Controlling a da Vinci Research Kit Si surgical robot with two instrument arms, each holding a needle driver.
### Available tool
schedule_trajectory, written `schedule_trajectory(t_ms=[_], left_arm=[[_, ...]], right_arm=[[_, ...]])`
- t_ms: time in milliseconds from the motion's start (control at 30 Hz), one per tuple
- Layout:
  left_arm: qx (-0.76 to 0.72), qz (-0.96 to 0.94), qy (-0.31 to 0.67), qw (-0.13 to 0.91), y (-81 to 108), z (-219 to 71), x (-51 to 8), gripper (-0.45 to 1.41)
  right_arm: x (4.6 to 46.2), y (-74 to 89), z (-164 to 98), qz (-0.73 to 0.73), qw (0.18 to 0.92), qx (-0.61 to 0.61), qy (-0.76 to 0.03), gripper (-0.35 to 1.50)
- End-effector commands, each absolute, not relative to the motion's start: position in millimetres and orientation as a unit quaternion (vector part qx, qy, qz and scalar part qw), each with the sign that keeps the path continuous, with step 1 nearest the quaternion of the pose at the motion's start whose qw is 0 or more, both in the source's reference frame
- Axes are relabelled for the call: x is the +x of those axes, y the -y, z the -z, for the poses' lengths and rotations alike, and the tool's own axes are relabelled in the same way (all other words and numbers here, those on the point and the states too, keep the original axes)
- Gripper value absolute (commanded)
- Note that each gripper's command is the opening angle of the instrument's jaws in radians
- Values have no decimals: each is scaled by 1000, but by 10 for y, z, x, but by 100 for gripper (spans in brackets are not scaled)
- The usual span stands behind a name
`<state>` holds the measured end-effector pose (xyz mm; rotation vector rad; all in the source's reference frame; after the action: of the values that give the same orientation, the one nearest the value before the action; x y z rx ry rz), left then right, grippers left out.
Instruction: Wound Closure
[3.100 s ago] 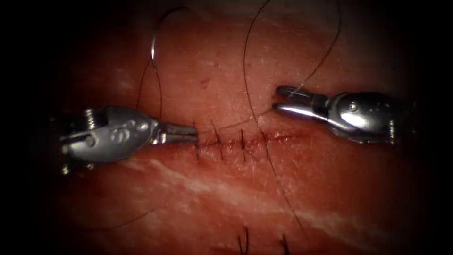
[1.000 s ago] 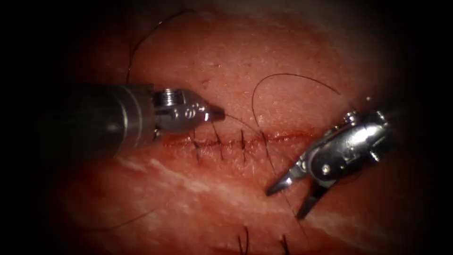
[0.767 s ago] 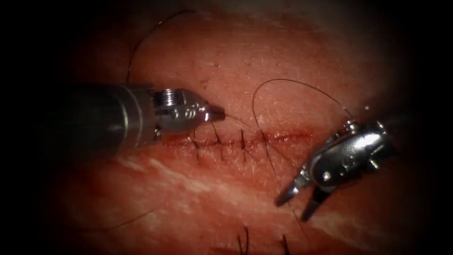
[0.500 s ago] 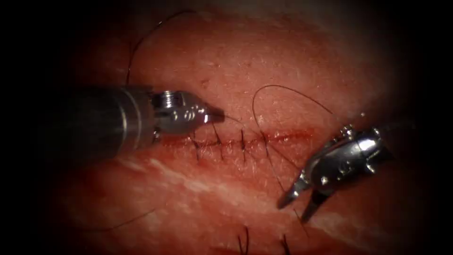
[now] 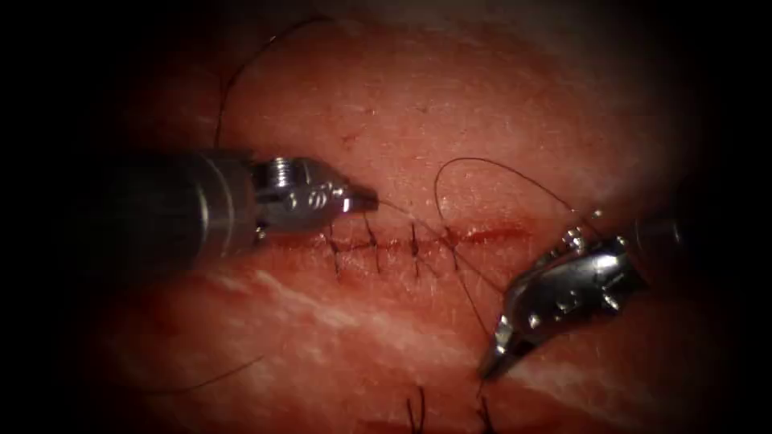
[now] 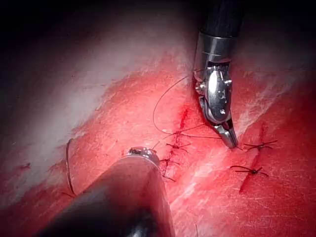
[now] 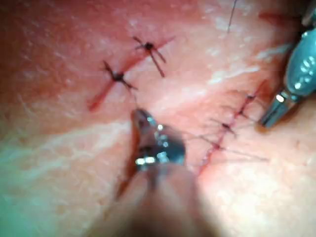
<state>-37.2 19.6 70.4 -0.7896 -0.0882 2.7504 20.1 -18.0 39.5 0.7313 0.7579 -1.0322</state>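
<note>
– Two tools, and what did each one hold?

– The shiny silver left tool (image 5: 366,199) had its two small jaws pinched tight on the thin dark thread (image 5: 498,165). The shiny silver right tool (image 5: 492,363) had its jaws pressed together too. A line of thread ran right up to its tip, so I think it was gripping the thread, but I could not be fully sure.

– Why hold the thread at two spots?

– My guess is it kept the thread off the soft pink-red tissue (image 5: 418,104) and under control. The left tool sat just above the left end of the long red cut (image 5: 498,235). The right tool sat below the right end. The thread ran from each tip to the same place on the cut.

– Where was the needle?

– The thin curved metal needle (image 6: 67,165) lay loose on the tissue, seen from the left wrist. It was out past the left tool, to the left of the cut and well apart from it. No tool held it. It did not look stuck in the tissue.

– Which way did it point?

– I could not tell its sharp end from its thread end. Its long bend ran roughly along the line of the cut, not across it.

– And the cut?

– It ran left to right in the endoscope view. Some short dark stitches (image 5: 374,241) crossed it near the left tool. The right end was open and red. A loose loop of thread curved above that end.
</note>
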Motion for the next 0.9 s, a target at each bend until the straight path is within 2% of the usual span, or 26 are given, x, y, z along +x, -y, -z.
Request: schedule_trajectory(t_ms=[33,333,567,900], left_arm=[[-274,-951,31,139,-192,-710,-379,-45],[-278,-950,36,139,-174,-699,-385,-45],[-280,-952,48,116,-119,-696,-389,-45],[-291,-950,73,89,-43,-642,-381,-45]], right_arm=[[206,188,-398,466,739,334,-353,-35],[220,166,-377,391,758,324,-409,-35],[222,143,-343,262,759,341,-488,-35],[232,104,-338,167,768,349,-510,-35]])
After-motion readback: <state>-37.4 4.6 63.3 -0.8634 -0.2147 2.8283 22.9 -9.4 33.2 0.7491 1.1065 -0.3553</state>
